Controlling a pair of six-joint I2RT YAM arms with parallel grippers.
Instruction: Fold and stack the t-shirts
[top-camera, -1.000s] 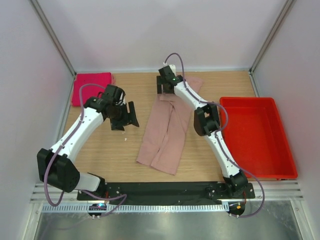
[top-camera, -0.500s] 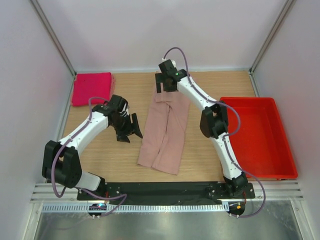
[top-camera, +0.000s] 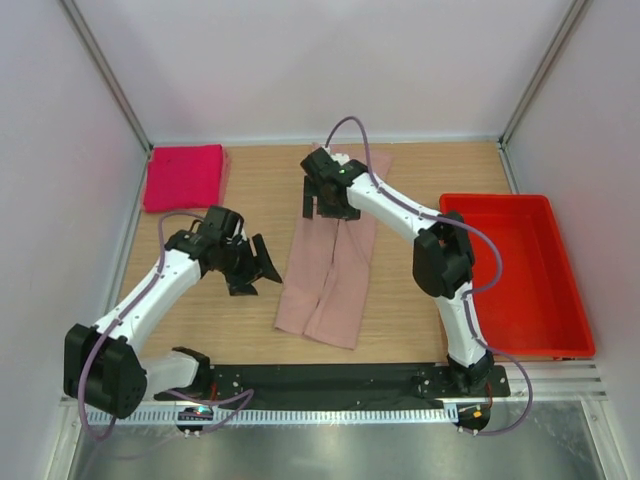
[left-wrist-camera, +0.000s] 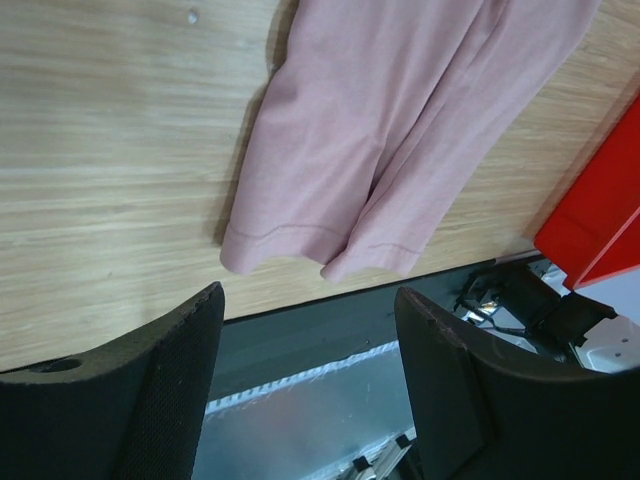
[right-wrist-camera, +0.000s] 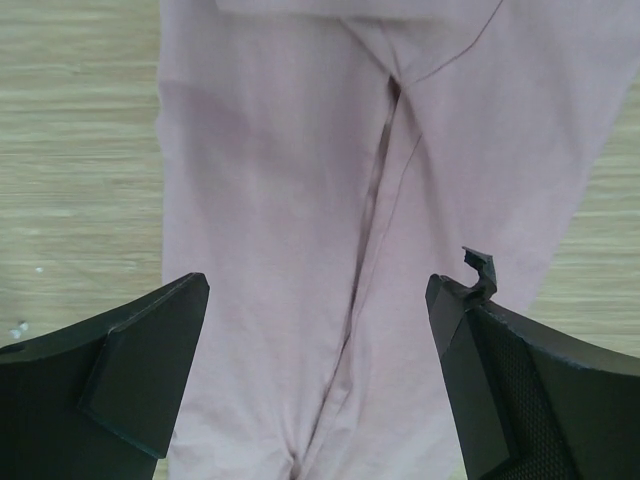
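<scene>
- Overall, the job looks partly done: the magenta t-shirt (top-camera: 184, 177) lies as a neat folded rectangle at the upper left of the wooden table (top-camera: 390, 310), apart from everything else.
- The pale pink t-shirt (top-camera: 330, 265) lies flat in the middle of the overhead view, running from upper centre down towards the lower centre. Its two sides are turned inward and meet along a centre line, making a long narrow strip.
- By my reading, it needs folding crosswise into a compact shape, and then the two shirts have to be stacked. Neither is done yet.
- The right gripper (top-camera: 328, 205) hovers over the upper part of the pale shirt. Its fingers (right-wrist-camera: 110, 380) are spread wide on either side of the centre line, with nothing pinched.
- The left gripper (top-camera: 262, 268) sits just left of the strip, above bare wood, facing the hem at the shirt's lower end. Its fingers (left-wrist-camera: 150, 400) are also spread and hold nothing.
- A red plastic bin (top-camera: 510, 275) stands at the right of the frame. No cloth or other item shows inside it.
</scene>
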